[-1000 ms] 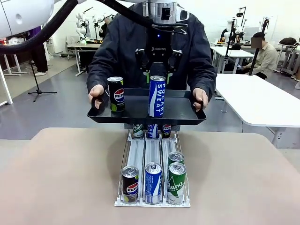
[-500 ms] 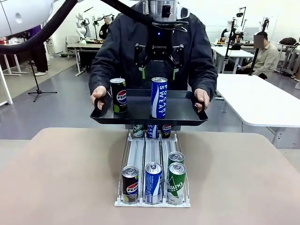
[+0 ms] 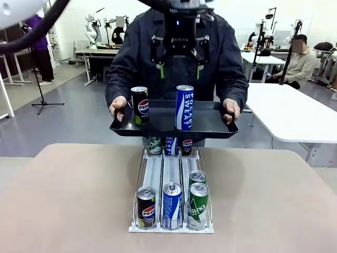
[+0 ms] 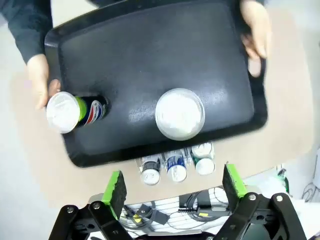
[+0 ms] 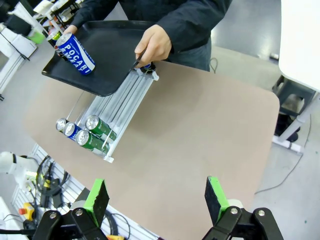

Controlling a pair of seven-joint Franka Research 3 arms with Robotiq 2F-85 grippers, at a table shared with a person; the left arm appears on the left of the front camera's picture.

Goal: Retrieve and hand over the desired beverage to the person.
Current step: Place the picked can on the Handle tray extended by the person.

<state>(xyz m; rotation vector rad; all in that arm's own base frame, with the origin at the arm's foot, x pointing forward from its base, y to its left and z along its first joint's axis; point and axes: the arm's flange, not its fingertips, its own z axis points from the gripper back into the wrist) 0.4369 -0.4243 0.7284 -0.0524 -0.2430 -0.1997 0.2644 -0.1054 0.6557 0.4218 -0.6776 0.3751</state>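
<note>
The person [image 3: 131, 58] in a dark jacket holds a black tray [image 3: 210, 124] with both hands over the table's far edge. A blue Pocari Sweat can [image 3: 184, 108] stands upright at the tray's middle, and a black Pepsi can [image 3: 140, 105] at its left. My left gripper [image 3: 179, 68] hangs open just above the Pocari can and touches nothing. From the left wrist view, the gripper [image 4: 174, 185] looks down on the Pocari can's top [image 4: 180, 114] and the tray [image 4: 140, 60]. My right gripper [image 5: 156, 200] is open and empty, high over the table's near side.
A white can rack [image 3: 171, 229] runs down the table's middle, with a Pepsi can [image 3: 146, 207], a blue can [image 3: 172, 205] and green cans [image 3: 198, 205] at its front end, and more cans at its far end under the tray. A white table [image 3: 295, 113] stands at the right.
My left gripper has opened off the Pocari can and risen above it. The can stays on the tray, which the person has shifted slightly right and up.
</note>
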